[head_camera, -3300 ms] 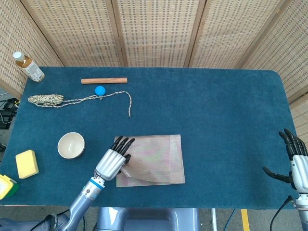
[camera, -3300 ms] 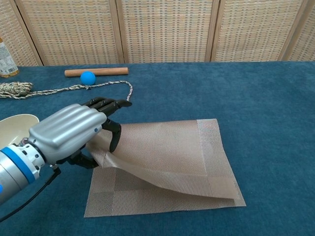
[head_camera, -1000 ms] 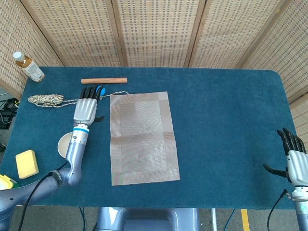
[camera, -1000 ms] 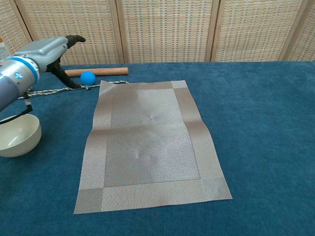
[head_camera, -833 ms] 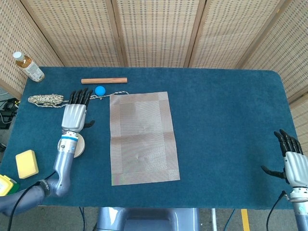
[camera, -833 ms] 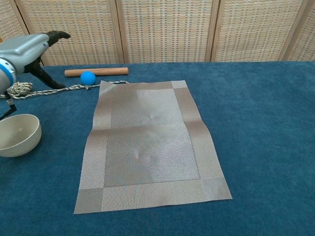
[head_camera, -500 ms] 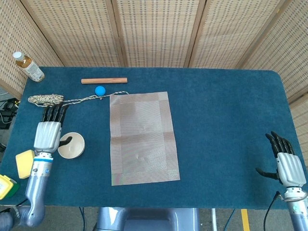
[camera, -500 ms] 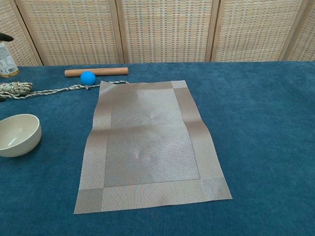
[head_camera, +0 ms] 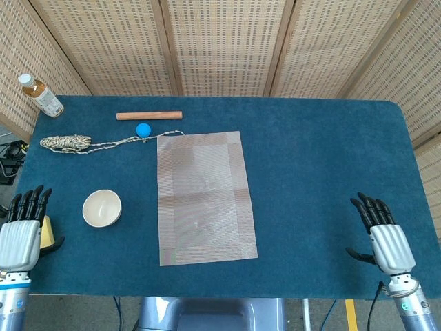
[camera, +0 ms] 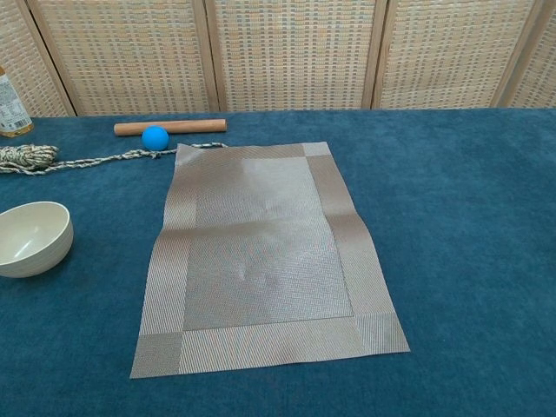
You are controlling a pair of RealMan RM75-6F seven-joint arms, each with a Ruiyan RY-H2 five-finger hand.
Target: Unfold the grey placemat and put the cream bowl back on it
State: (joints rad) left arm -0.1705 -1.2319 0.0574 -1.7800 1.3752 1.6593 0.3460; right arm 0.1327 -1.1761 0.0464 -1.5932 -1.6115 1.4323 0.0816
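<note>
Change: the left hand (head_camera: 19, 238) is now sitting back at the bench's near-left edge, having drawn away from the cream bowl (head_camera: 102, 207) it hovered beside half a second ago; the right hand (head_camera: 387, 245) is creeping inward along the near-right edge.
Left hand: fingers are lying straight and slightly apart, holding nothing; part of a yellow sponge (head_camera: 46, 232) is showing just beside it.
Right hand: fingers are spreading apart, holding nothing, well apart from the mat.
Grey placemat (head_camera: 205, 197): is lying fully unfolded and flat, a woven rectangle with a ribbed border and a faint crease across its middle; its long axis is running 12 to 6 o'clock.
Bowl: round, smooth, glossy, sitting upright at 9 o'clock of the mat, near it but not touching, on the bare bench (head_camera: 317, 165).
Bench: is wearing a deep blue, carpet-like cover.
Far-left items: a wooden dowel (head_camera: 149, 115), a blue ball (head_camera: 143, 129) and a braided rope (head_camera: 103, 143) are lying at 11 o'clock of the mat; a capped bottle (head_camera: 40, 95) is standing at the far-left corner.
</note>
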